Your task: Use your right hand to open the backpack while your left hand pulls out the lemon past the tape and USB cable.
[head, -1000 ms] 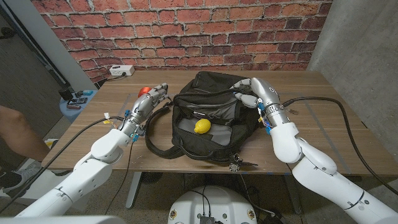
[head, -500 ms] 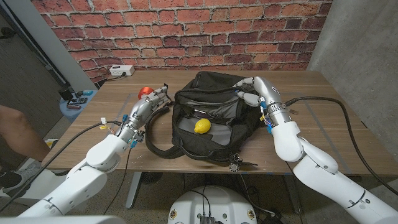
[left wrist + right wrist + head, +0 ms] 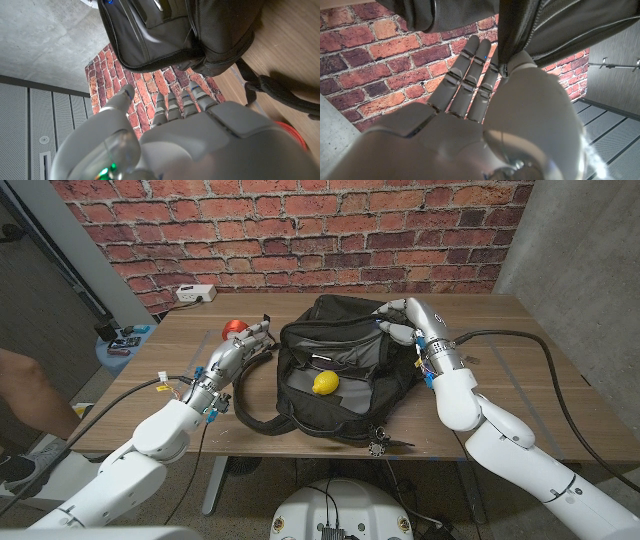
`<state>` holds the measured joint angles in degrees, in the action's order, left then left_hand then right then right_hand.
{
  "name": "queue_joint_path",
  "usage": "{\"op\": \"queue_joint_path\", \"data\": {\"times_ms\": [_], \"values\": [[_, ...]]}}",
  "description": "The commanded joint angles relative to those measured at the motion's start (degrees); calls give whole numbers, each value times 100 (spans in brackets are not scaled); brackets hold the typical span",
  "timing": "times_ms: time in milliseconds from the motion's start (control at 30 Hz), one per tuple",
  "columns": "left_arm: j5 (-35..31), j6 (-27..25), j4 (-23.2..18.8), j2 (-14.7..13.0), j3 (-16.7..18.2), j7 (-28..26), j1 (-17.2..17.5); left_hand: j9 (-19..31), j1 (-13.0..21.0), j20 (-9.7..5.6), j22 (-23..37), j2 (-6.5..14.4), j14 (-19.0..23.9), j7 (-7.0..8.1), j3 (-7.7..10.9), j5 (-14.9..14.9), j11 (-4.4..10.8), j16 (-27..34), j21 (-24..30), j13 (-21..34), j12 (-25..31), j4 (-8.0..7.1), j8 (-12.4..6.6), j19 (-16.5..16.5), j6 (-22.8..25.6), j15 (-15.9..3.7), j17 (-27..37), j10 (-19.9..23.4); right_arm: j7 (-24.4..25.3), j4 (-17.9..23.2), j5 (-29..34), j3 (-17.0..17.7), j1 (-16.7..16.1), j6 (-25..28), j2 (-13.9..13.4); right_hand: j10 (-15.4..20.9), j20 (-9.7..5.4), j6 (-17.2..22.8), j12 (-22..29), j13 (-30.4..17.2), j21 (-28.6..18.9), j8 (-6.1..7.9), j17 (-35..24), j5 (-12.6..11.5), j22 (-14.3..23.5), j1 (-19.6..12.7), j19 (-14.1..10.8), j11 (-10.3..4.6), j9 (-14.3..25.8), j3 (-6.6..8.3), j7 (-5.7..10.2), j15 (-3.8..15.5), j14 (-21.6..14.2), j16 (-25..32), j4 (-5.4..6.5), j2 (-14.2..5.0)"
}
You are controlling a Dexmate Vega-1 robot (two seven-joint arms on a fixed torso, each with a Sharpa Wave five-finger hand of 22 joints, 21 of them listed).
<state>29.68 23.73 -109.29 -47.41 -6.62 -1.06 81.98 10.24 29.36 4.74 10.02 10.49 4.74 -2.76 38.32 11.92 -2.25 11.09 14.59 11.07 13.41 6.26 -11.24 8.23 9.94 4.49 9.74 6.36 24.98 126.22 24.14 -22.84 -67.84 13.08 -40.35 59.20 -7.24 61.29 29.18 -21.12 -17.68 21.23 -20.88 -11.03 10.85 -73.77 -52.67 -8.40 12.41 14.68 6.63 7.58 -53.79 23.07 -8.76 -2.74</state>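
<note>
Small yellow lemon (image 3: 323, 383) lies in the open black fabric backpack (image 3: 345, 340), frame centre. Right hand (image 3: 404, 323) pinches the bag's upper right rim. Left hand (image 3: 238, 346), fingers loosely extended, holds nothing, beside the bag. Lemon looks light, firm, rollable: grasp around its middle.

Bright even light, soft shadows, sharp

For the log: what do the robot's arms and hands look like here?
Both arms have glossy white rounded shells, and thick black cables trail from each. The left hand and right hand are silver-grey with segmented fingers and dark gaps at the joints. Small coloured wires and tags cluster at each wrist.
</note>
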Motion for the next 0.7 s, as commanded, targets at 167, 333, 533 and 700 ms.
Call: {"op": "queue_joint_path", "data": {"times_ms": [167,333,533,700], "values": [[-336,-286,-332,-263,176,69,177,29,117,168,26,24,309,45,-31,53,-10,90,0,34,85,34,-32,175,207,153,44,270,-60,-188,-207,-60,361,110,66,52,-296,21,22,-23,-50,-28,-34,-23,14,-66,25,-1,19,-46,-27,623,-58,-10,-18,-20],[-600,-306,-465,-291,302,-66,342,35,168,231,46,-15,507,38,-70,68,30,130,15,53,153,78,-88,288,479,161,60,508,-58,-250,-293,-53,423,131,68,51,-296,19,16,-19,-55,-35,-39,-24,14,-75,26,0,20,-60,-21,622,-62,-15,-15,-26],[-856,-293,-543,-255,372,-140,446,38,174,216,90,-50,978,19,-182,80,105,279,122,81,249,98,-164,606,949,-22,121,868,-6,-377,-337,-109,519,155,102,40,-295,17,12,-25,-63,-44,-46,-24,14,-87,24,2,20,-81,-29,622,-65,-25,-12,-34],[-930,-239,-512,-224,359,-54,372,38,205,183,126,-53,1328,-13,-238,95,119,410,245,100,329,130,-193,888,1224,-143,172,1160,38,-450,-330,-168,612,187,129,39,-293,17,9,-27,-70,-51,-49,-23,14,-97,24,5,21,-96,-37,622,-67,-34,-7,-46]]}}
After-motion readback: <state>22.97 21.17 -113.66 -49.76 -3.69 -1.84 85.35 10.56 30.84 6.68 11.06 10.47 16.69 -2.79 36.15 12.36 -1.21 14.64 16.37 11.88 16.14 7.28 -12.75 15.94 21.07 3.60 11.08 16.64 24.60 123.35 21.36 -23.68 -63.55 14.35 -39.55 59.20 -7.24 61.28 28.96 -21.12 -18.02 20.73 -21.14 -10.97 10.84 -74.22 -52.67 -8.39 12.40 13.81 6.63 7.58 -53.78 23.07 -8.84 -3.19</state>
